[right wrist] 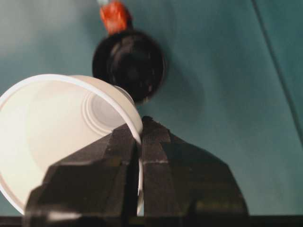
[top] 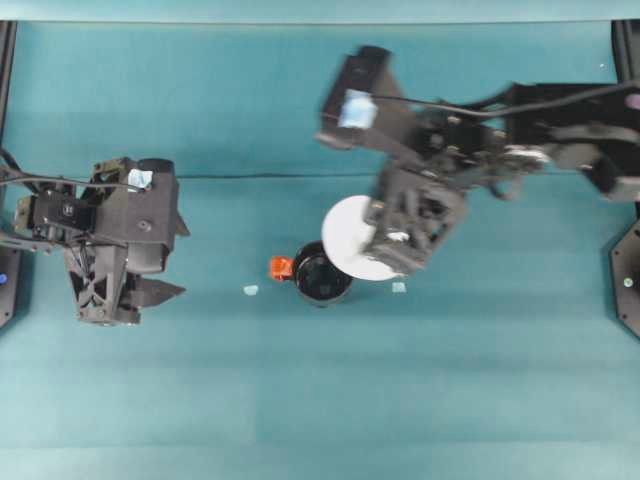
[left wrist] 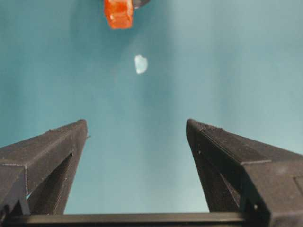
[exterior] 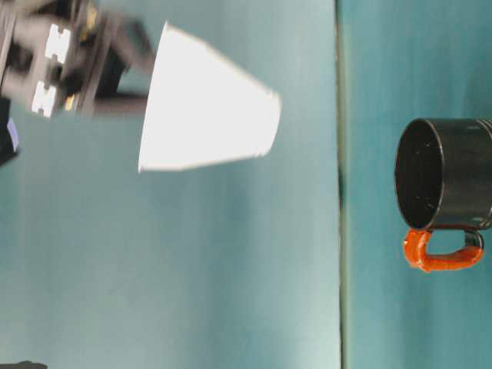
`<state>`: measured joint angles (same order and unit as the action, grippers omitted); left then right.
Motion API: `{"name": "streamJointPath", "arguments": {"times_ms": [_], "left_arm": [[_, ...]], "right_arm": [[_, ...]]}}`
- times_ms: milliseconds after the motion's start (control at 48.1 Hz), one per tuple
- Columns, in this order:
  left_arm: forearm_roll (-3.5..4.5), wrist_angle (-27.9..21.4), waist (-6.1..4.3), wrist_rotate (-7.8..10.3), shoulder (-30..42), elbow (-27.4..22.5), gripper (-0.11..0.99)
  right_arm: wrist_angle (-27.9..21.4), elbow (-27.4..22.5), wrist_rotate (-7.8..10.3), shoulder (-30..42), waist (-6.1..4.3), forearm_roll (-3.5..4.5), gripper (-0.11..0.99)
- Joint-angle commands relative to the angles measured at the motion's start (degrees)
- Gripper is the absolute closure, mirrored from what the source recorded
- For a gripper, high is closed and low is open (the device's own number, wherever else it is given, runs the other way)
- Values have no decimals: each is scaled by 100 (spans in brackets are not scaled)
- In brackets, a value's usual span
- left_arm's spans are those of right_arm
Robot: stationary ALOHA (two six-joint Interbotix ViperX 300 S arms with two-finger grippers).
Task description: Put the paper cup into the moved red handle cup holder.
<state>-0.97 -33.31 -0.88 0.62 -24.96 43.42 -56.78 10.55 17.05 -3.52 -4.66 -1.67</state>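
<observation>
The overhead camera looks straight down on the teal table [top: 480, 400]. The table-level camera looks across it, close. Each wrist camera looks forward along its fingers. All four share the glossy black cup holder with the red handle [top: 320, 275].

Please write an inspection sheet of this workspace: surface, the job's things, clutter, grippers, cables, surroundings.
Surface: teal table, a seam line running across it.
Job's things: paper cup held in the air above the table, tilted; red handle cup holder upright on the table, nothing inside.
Clutter: two small pale scraps beside the holder.
Grippers: right gripper pinches the cup's rim; left gripper open, holding nothing.
Cables: black cable along the right arm.
Surroundings: dark frame posts at the table's edges.
</observation>
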Motion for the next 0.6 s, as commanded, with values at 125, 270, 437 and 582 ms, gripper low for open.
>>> {"name": "streamJointPath", "arguments": {"times_ms": [125,270,437,582], "left_arm": [[-9,18,-9,0,-26,-88,-4],[-9,18,-9,0,-26,-79,-4],[-9,18,-9,0,-35,-79,-4],[-9,18,-9,0,-35,-70,-4]], "right_arm": [[-220,-624,-105,729,0,18,99],[-211,-738,-123,967,0,18,99],[88,-536,-132,1187,0,18,99],[431,-290,-132,1310,0,26,99]]}}
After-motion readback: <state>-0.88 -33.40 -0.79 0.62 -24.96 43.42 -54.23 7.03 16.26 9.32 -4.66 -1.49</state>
